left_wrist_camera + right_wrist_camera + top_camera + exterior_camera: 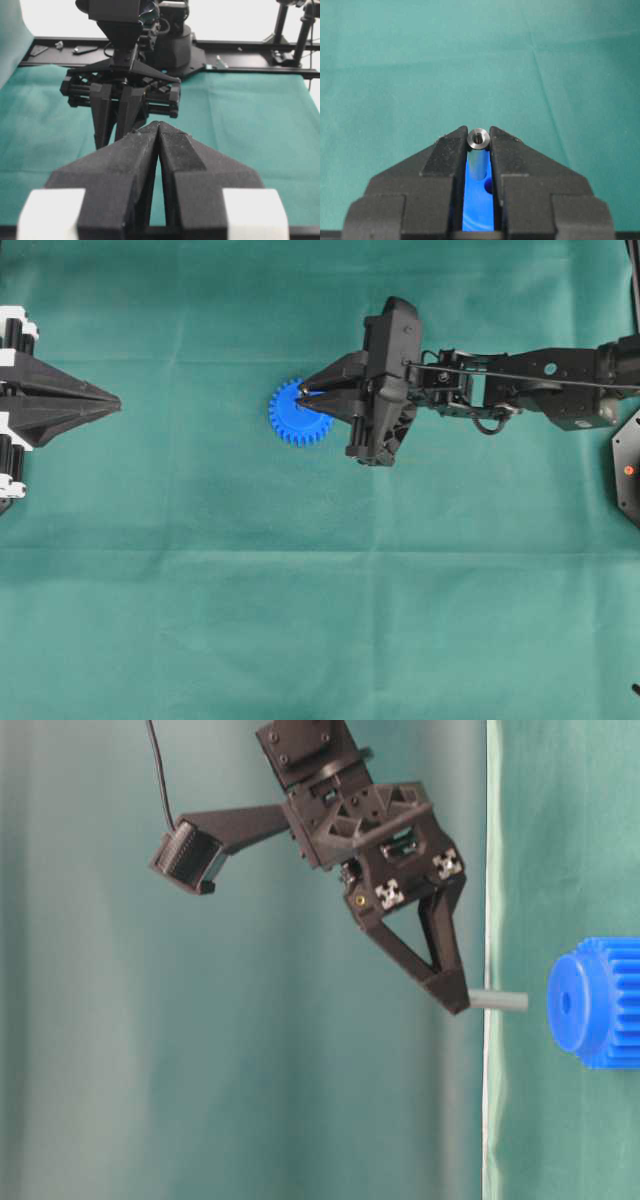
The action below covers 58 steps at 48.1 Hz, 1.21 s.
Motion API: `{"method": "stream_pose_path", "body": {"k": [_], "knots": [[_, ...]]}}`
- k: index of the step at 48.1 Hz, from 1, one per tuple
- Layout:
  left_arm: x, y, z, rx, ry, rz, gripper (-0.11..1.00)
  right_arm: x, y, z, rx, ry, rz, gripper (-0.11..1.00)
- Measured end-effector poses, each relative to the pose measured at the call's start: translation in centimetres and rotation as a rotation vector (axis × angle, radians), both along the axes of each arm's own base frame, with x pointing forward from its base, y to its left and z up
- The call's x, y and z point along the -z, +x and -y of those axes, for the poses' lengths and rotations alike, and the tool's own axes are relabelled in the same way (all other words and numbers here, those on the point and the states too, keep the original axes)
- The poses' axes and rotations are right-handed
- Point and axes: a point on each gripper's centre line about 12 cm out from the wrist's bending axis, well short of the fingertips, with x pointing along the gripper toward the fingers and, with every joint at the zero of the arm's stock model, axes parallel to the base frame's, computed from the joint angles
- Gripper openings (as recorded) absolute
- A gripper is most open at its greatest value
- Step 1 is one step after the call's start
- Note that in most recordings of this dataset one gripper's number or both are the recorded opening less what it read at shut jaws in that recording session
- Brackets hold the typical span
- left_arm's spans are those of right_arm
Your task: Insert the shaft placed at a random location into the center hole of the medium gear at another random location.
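Observation:
The blue medium gear (290,420) lies flat on the green cloth left of centre, with my right gripper (303,393) over its upper right part. That gripper (478,131) is shut on the silver shaft (478,150), which stands upright between the fingertips. Side on, the shaft (498,1001) sticks out below the fingertips (455,1000) and a small gap separates it from the gear's hub (572,1003). The shaft points roughly at the center hole (566,1003). Between the jaws the hole (489,186) shows just right of the shaft's lower end. My left gripper (112,400) rests shut and empty at the left edge.
Green cloth (300,590) covers the table. A black base with a red dot (628,470) sits at the right edge. A black rail (250,55) with stands runs along the far side behind the right arm (125,90).

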Motion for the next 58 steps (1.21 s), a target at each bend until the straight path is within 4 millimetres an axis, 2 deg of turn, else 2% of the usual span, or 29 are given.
{"method": "stream_pose_path", "body": {"k": [21, 41, 58], "knots": [[0.0, 0.0, 0.0, -0.002, 0.0, 0.0, 0.0, 0.1, 0.6, -0.2, -0.007, 0.002, -0.004, 0.14], [0.0, 0.0, 0.0, -0.002, 0.0, 0.0, 0.0, 2.3, 0.8, -0.2, -0.007, 0.008, -0.058, 0.14], [0.0, 0.0, 0.0, -0.001, 0.001, 0.0, 0.0, 2.7, 1.0, -0.2, -0.002, 0.013, -0.06, 0.14]]}}
